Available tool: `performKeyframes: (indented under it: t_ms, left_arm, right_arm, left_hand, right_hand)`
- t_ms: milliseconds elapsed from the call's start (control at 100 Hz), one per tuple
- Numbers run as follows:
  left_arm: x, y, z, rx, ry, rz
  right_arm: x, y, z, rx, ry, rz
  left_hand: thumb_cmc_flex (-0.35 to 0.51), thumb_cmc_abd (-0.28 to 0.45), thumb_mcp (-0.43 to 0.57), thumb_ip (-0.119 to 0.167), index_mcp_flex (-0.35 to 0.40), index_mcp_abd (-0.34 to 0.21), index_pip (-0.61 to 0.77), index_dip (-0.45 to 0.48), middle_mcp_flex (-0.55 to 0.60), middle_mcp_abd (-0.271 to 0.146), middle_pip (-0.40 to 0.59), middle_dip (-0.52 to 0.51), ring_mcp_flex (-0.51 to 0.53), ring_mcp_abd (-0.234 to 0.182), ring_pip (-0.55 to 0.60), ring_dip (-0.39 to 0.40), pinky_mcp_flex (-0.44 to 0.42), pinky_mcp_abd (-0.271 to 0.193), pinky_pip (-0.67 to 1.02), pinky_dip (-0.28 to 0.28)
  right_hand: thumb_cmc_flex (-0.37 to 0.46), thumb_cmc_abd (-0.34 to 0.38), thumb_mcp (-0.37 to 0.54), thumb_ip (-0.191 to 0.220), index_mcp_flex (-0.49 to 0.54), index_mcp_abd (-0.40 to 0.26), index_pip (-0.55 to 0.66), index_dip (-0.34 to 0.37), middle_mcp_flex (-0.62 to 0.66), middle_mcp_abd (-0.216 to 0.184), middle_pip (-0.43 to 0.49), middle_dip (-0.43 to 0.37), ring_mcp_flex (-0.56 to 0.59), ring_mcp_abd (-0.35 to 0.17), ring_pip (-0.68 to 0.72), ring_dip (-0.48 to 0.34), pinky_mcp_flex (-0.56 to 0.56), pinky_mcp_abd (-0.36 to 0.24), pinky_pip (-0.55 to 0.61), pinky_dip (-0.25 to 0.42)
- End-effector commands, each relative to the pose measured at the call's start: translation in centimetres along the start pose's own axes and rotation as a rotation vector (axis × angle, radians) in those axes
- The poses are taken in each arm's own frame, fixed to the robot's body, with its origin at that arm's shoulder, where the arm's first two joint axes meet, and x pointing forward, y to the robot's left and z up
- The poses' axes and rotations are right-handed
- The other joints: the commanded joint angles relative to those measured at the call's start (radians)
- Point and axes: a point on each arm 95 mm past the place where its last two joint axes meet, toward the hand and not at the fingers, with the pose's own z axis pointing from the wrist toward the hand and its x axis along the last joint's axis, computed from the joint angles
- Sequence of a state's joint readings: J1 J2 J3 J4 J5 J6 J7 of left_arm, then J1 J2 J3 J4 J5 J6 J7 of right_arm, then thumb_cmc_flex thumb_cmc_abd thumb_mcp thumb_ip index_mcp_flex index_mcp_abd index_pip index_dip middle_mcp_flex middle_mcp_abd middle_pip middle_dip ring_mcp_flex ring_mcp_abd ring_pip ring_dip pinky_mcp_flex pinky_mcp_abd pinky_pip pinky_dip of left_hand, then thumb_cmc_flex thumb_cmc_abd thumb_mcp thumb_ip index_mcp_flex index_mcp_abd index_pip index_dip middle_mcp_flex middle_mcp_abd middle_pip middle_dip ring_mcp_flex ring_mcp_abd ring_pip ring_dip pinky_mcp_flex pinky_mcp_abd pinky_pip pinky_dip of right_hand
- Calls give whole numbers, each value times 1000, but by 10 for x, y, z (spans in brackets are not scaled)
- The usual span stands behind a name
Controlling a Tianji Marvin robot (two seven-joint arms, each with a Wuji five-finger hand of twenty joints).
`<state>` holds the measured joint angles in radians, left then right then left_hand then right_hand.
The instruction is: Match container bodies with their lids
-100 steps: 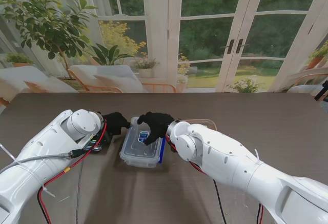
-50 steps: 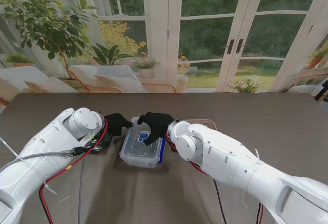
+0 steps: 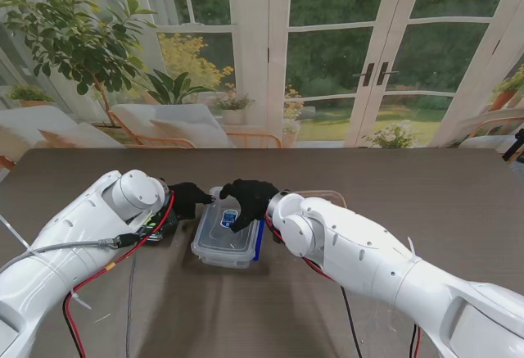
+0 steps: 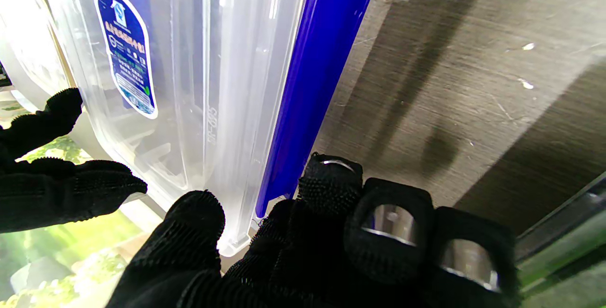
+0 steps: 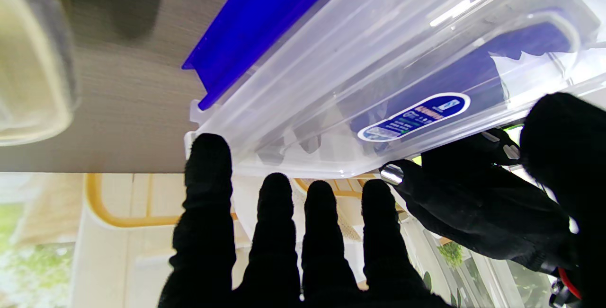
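Note:
A clear lidded container (image 3: 223,239) with a blue label and a blue side clip (image 3: 259,243) lies on the table between my hands. My left hand (image 3: 190,198) is at its far left corner. In the left wrist view the thumb (image 4: 191,232) and curled fingers (image 4: 331,189) close around that corner of the container (image 4: 203,62), beside a blue clip (image 4: 312,71). My right hand (image 3: 246,200) lies over the far end of the lid. Its straight fingers (image 5: 274,223) touch the container's rim (image 5: 331,123), holding nothing.
A second clear container piece (image 3: 326,197) lies on the dark wooden table (image 3: 426,202) just behind my right forearm; it is blurred in the right wrist view (image 5: 28,62). Red and grey cables hang along both arms.
My left arm has edged slightly toward the container. The right hand and the container have stayed put.

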<state>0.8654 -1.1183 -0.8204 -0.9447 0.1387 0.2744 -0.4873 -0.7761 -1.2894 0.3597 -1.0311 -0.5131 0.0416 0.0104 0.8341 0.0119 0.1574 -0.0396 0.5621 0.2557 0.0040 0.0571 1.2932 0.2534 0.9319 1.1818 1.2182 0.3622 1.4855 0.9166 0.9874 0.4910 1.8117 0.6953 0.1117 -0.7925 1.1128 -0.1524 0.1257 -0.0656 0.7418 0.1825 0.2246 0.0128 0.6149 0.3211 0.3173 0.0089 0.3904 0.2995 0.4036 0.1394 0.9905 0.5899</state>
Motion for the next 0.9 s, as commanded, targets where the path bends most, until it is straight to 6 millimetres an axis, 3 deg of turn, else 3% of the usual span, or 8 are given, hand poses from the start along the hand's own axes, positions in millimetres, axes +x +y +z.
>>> performKeyframes:
  t_ms: [0, 170, 260, 530, 760, 830, 890]
  left_arm:
    - [5, 12, 3, -50, 5, -3]
    - [5, 14, 2, -47, -6, 11]
    - [5, 15, 0, -45, -11, 3]
    - [1, 12, -10, -32, -22, 0]
    - [-4, 6, -23, 13, -32, 17]
    - [-6, 5, -24, 33, -37, 20]
    - [-7, 5, -24, 40, -42, 16]
  right_arm:
    - [-1, -27, -3, 76, -4, 8]
    - [-1, -27, -3, 79, -4, 7]
    - [-2, -28, -3, 82, -6, 9]
    - [-1, -28, -3, 87, -5, 6]
    - [3, -27, -1, 84, 3, 3]
    - [3, -28, 0, 83, 5, 4]
    - [4, -28, 1, 83, 7, 4]
  left_hand:
    - [41, -15, -60, -1, 8, -47, 10, 3, 2, 54, -3, 11, 8, 67, 11, 16, 2, 6, 126, 20]
    - [57, -21, -66, 0, 79, -20, 33, 11, -19, 64, -25, 3, -17, 81, -12, 16, -30, 12, 102, 30]
    - [61, -23, -68, 0, 124, 10, 45, 17, -18, 81, -41, -9, -24, 108, -30, 16, -44, 31, 85, 46]
    - [68, -28, -70, -1, 235, 31, 81, 33, -24, 97, -52, -15, -34, 128, -39, 22, -58, 49, 63, 71]
    - [67, -30, -70, -1, 248, 33, 84, 37, -23, 102, -59, -20, -35, 133, -43, 25, -60, 55, 54, 86]
    - [66, -31, -71, -1, 207, 26, 67, 32, -20, 100, -59, -21, -31, 132, -43, 25, -59, 56, 53, 90]
    - [63, -31, -70, -1, 129, 8, 37, 22, -21, 103, -61, -23, -29, 135, -45, 24, -55, 60, 54, 94]
  right_hand:
    - [13, -3, 6, -20, -38, 0, 15, 11, -6, -13, 9, 10, 23, 15, 12, 16, -434, -108, -256, -108]
    - [13, -3, 5, -19, -38, -3, 14, 11, -6, -13, 8, 9, 25, 18, 16, 19, -434, -109, -255, -108]
    - [12, 0, 3, -19, -38, -2, 14, 11, -7, -13, 8, 9, 24, 17, 16, 19, -434, -109, -255, -108]
    - [12, 8, -2, -18, -42, -2, 11, 9, -15, -10, 8, 9, 18, 14, 15, 19, -437, -109, -257, -108]
    - [13, 13, -5, -16, -41, -1, 8, 8, -17, -10, 8, 10, 17, 13, 16, 19, -438, -109, -258, -108]
    - [14, 13, -7, -16, -41, -2, 8, 7, -16, -10, 9, 10, 18, 12, 16, 20, -438, -109, -258, -108]
    - [13, 14, -7, -16, -41, -2, 7, 7, -16, -11, 8, 10, 18, 13, 16, 20, -437, -109, -258, -108]
